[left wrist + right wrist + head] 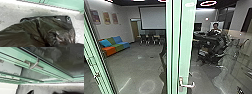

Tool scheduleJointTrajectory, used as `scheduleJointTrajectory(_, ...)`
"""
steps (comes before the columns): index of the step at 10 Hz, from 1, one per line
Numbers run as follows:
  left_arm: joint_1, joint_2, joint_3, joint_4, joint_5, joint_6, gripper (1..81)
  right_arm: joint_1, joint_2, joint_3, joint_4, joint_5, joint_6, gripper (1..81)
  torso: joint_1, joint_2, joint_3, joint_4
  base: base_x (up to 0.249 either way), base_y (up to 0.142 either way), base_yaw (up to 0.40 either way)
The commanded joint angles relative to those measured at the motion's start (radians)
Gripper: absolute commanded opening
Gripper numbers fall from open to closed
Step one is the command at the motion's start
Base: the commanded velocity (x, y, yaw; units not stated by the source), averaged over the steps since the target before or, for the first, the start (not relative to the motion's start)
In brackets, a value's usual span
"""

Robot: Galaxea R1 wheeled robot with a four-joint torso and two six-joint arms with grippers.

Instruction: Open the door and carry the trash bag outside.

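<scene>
Green-framed glass door (185,47) with a metal lever handle (187,84) stands close in front in the head view. In the right wrist view the same handle (33,66) crosses the green frame (50,70), with nothing of mine seen touching it. How far the door stands from its frame I cannot tell. The black trash bag (41,31) shows large and close in the left wrist view, its folds gathering toward my left gripper (48,44), which is shut on it. Much of that gripper is hidden by the plastic.
Beyond the glass are a colourful sofa (115,45), chairs (150,39) and a projection screen (153,18). A person (215,28) sits behind dark equipment (212,47) at the right. Another green frame (95,57) slants down the left side.
</scene>
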Motion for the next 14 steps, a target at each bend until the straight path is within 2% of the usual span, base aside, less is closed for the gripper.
scheduleJointTrajectory(1,-0.073,-0.008,0.001,-0.002,0.062,0.000,1.0,0.169,0.015,-0.014,0.017,-0.059,0.101,81.1,0.000,0.000,0.000,0.000,0.000,0.000,0.000)
scheduleJointTrajectory(3,-0.073,-0.009,0.001,-0.002,0.062,0.000,1.0,0.207,0.095,-0.074,0.017,-0.086,0.164,81.1,0.000,0.000,0.000,0.000,0.000,0.000,0.000)
scheduleJointTrajectory(6,-0.073,-0.009,0.000,-0.002,0.060,0.002,1.0,0.224,0.199,-0.178,0.017,-0.084,0.249,81.1,0.000,0.000,0.000,0.000,0.000,0.000,0.000)
scheduleJointTrajectory(9,-0.074,-0.012,0.000,-0.003,0.060,0.000,1.0,0.298,0.259,-0.227,0.017,-0.086,0.292,81.1,0.001,0.000,-0.001,0.000,0.000,0.000,0.000)
scheduleJointTrajectory(14,-0.073,-0.011,-0.019,-0.012,0.060,-0.003,1.0,0.290,0.445,-0.365,0.019,-0.067,0.361,81.1,0.001,0.000,-0.001,0.000,0.000,0.000,0.000)
